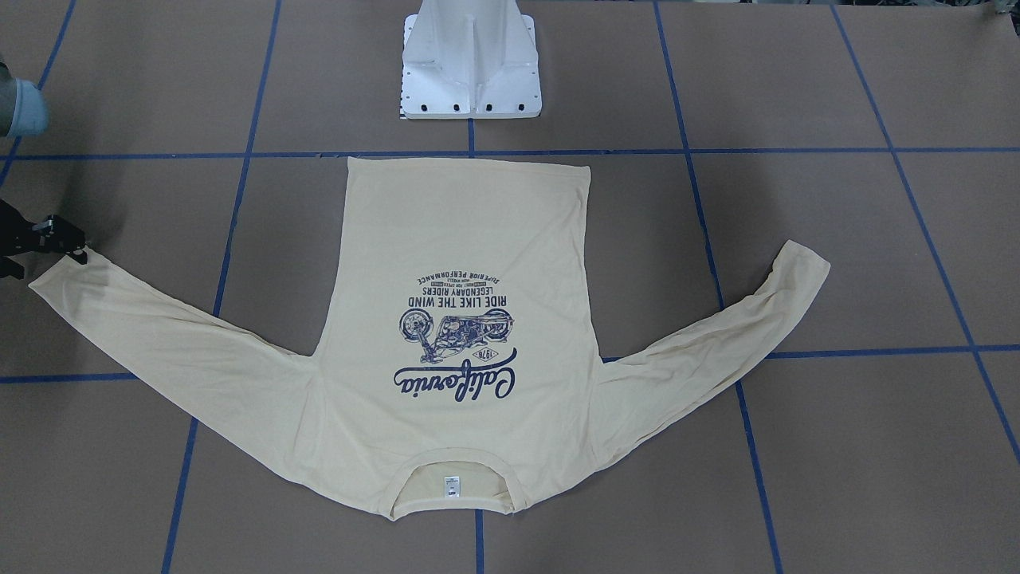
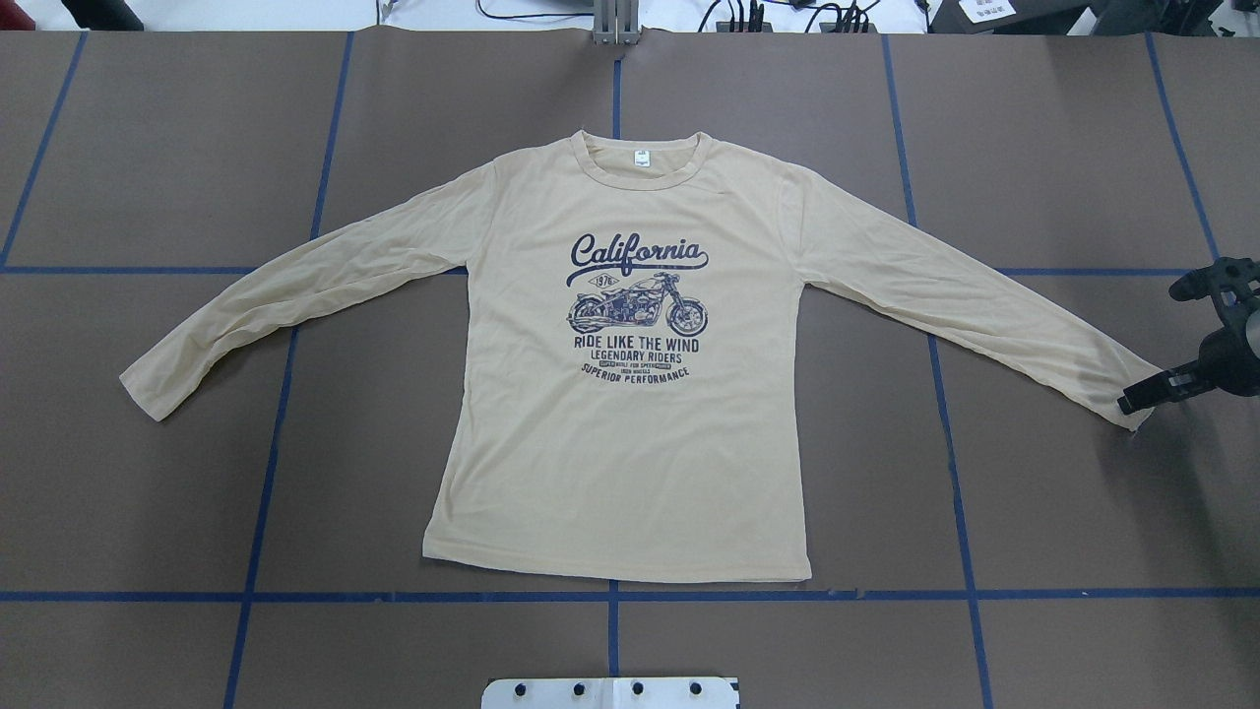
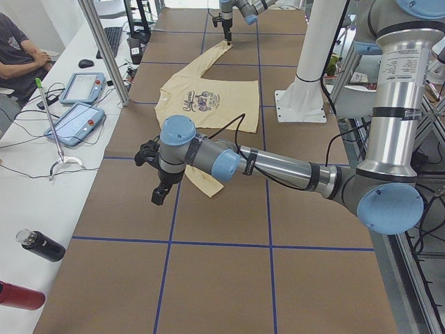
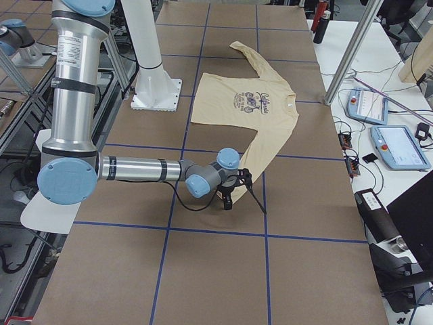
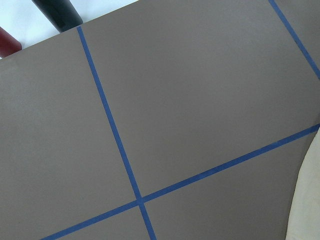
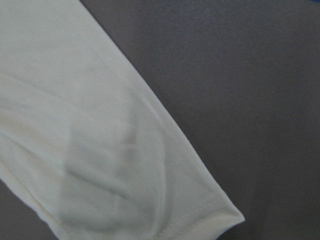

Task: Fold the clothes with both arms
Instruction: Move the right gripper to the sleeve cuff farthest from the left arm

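Observation:
The clothes are one cream-yellow long-sleeved shirt (image 2: pixel 630 414), lying flat with its navy "California" print up and both sleeves spread. My right gripper (image 2: pixel 1165 390) stands open at the right sleeve's cuff (image 2: pixel 1117 379), its nearer fingertip (image 2: pixel 1132 402) right at the cuff's edge. The right wrist view is about half that sleeve end and half bare table, with no fingers showing. My left gripper (image 3: pixel 158 191) hangs over bare table just past the left cuff (image 3: pixel 208 184); it is open. The left wrist view catches only a strip of shirt (image 5: pixel 307 200).
The white pedestal base (image 1: pixel 470 64) stands behind the shirt's hem. Blue tape lines (image 2: pixel 610 596) grid the brown table. A side bench holds tablets (image 3: pixel 75 122) and bottles (image 3: pixel 38 247), and a person (image 3: pixel 17 56) sits at it.

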`<state>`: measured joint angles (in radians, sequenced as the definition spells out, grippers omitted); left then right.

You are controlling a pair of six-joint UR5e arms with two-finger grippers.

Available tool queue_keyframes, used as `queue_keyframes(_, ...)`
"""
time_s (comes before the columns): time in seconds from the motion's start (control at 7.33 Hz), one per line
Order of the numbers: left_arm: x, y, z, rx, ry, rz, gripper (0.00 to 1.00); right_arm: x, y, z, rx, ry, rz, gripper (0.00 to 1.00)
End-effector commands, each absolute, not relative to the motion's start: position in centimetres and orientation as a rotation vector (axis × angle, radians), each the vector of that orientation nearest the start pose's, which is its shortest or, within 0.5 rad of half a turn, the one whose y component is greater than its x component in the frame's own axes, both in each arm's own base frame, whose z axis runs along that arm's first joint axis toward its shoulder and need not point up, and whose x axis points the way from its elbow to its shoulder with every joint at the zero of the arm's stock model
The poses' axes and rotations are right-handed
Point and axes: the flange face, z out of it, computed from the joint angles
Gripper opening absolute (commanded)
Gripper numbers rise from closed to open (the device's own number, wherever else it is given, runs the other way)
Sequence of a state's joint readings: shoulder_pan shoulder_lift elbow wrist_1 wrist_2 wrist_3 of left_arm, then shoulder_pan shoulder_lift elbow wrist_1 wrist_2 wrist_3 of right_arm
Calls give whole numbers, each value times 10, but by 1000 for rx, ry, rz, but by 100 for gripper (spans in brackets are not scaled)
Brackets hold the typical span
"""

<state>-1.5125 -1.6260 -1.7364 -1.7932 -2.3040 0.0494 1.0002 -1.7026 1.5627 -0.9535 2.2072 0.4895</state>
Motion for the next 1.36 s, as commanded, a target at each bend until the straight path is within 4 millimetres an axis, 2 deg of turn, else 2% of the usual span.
queue_keyframes(0.0,-36,-531,525,421,724,265,100,-186,-426,664,80,-772,-230,97)
queue_keyframes(0.14,-36,-531,524,422,726,264,100,-186,-425,664,77,-771,-229,94)
queue_keyframes(0.27,-36,-531,523,423,726,265,100,-185,-425,665,76,-770,-229,82)
queue_keyframes(0.41,-36,-531,523,423,726,265,100,-185,-425,667,74,-769,-228,81)
queue_keyframes(0.55,-36,-530,522,426,726,266,100,-185,-425,667,74,-768,-226,72)
queue_keyframes(0.82,-36,-529,517,433,725,267,100,-186,-425,668,70,-768,-227,48)
queue_keyframes(0.95,-36,-529,518,432,726,267,100,-187,-427,665,74,-774,-230,32)
queue_keyframes(1.09,-36,-529,518,432,726,267,100,-189,-429,657,79,-791,-237,26)
queue_keyframes(1.23,-36,-529,518,432,726,267,100,-189,-430,652,80,-807,-241,25)
